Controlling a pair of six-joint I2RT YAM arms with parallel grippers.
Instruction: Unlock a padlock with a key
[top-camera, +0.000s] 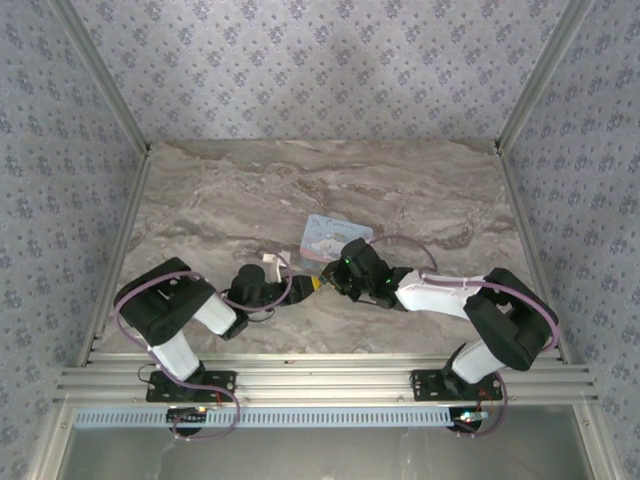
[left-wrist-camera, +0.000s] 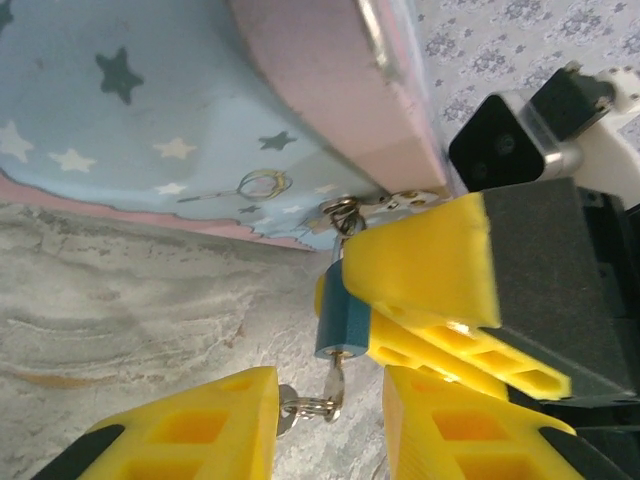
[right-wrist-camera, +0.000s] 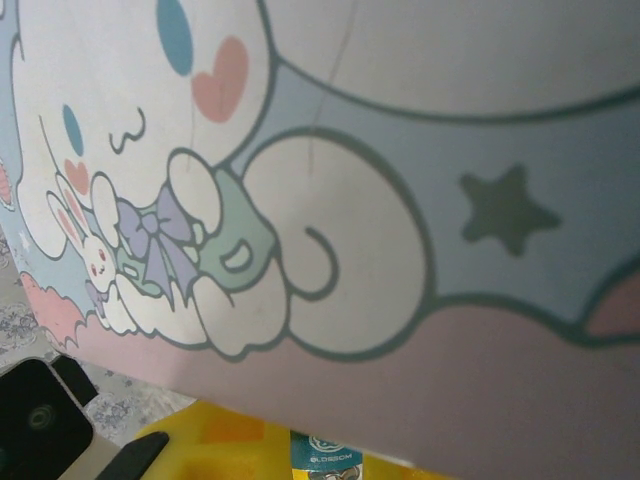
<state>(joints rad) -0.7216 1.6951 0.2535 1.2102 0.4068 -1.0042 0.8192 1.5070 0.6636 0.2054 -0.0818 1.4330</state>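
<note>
padlock hangs from the hasp on the near side of the tin, mid-table and towards its near edge. right gripper is clamped on the lock body. key sits in the keyhole. lock and key share one long axis, pointing straight at the left gripper. its fingers stand apart with the key in the gap, not pinched. left arm is nearer the key; judgement: close on it, then twist.
</note>
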